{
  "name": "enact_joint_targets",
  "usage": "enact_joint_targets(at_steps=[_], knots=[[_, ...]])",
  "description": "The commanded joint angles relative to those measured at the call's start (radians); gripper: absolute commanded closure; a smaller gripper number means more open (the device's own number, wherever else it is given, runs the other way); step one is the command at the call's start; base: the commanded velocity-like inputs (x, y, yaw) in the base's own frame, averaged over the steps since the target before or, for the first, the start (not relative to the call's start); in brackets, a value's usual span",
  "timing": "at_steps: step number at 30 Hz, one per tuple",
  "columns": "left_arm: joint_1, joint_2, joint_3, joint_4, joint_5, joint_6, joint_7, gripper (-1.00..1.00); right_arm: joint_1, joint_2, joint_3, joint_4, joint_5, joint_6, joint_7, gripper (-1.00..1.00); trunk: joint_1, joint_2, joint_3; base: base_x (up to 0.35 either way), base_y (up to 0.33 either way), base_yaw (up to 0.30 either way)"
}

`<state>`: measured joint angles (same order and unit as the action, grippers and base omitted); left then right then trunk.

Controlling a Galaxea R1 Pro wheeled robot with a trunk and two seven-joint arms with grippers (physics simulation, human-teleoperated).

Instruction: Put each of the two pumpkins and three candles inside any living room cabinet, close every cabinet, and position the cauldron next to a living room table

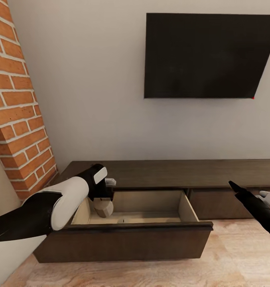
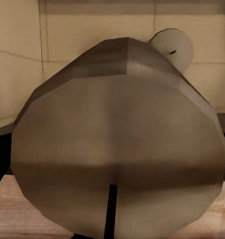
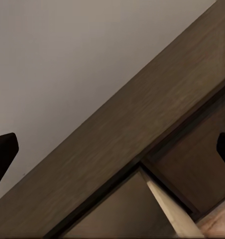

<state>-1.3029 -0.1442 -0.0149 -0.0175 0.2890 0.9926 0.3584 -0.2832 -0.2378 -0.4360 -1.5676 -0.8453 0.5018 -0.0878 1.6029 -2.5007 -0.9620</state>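
The long dark brown cabinet (image 1: pixel 170 173) stands against the wall, its left drawer (image 1: pixel 142 233) pulled out to show a pale wood interior. My left gripper (image 1: pixel 103 200) hangs over the drawer's left end, shut on a cream candle (image 1: pixel 104 208), which looms large in the left wrist view (image 2: pixel 117 149). A second candle (image 2: pixel 173 47) rests on the drawer floor further in, seen faintly from the head (image 1: pixel 124 219). To the right of the drawer my right gripper (image 1: pixel 269 197) is open, its dark fingertips (image 3: pixel 3 149) wide apart in front of the cabinet. Pumpkins, cauldron and table are out of view.
A red brick fireplace (image 1: pixel 19 119) rises just left of the cabinet, close to my left arm. A dark TV (image 1: pixel 206 56) hangs on the wall above. A closed drawer front (image 1: pixel 218 203) sits right of the open one. Light plank floor (image 1: pixel 230 259) lies in front.
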Motion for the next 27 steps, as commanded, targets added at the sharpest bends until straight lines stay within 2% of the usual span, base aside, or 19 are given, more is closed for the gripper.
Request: enact_joint_targets(at_steps=[1,12,22,27], knots=[[0.000,0.000,-0.002,-0.002,0.010,0.003,0.010,1.00,-0.001,0.000,0.000,-0.002,-0.011,0.004,-0.009,-1.00,0.000,-0.001,-0.005,0.000,0.000,0.000],[0.000,-0.003,-0.002,-0.002,0.008,0.003,0.010,1.00,-0.001,0.000,-0.001,-0.002,-0.011,0.004,-0.009,-1.00,0.005,-0.003,-0.048,0.000,0.000,0.000],[0.000,0.000,-0.002,-0.002,0.007,0.004,0.009,1.00,-0.001,-0.001,-0.001,-0.002,-0.011,0.004,-0.009,-1.00,0.005,-0.003,-0.048,0.001,0.000,0.000],[0.000,0.000,-0.002,-0.002,0.007,0.003,0.009,1.00,-0.001,-0.001,-0.001,-0.002,-0.011,0.004,-0.009,-1.00,0.005,-0.003,-0.048,0.180,0.000,0.000]])
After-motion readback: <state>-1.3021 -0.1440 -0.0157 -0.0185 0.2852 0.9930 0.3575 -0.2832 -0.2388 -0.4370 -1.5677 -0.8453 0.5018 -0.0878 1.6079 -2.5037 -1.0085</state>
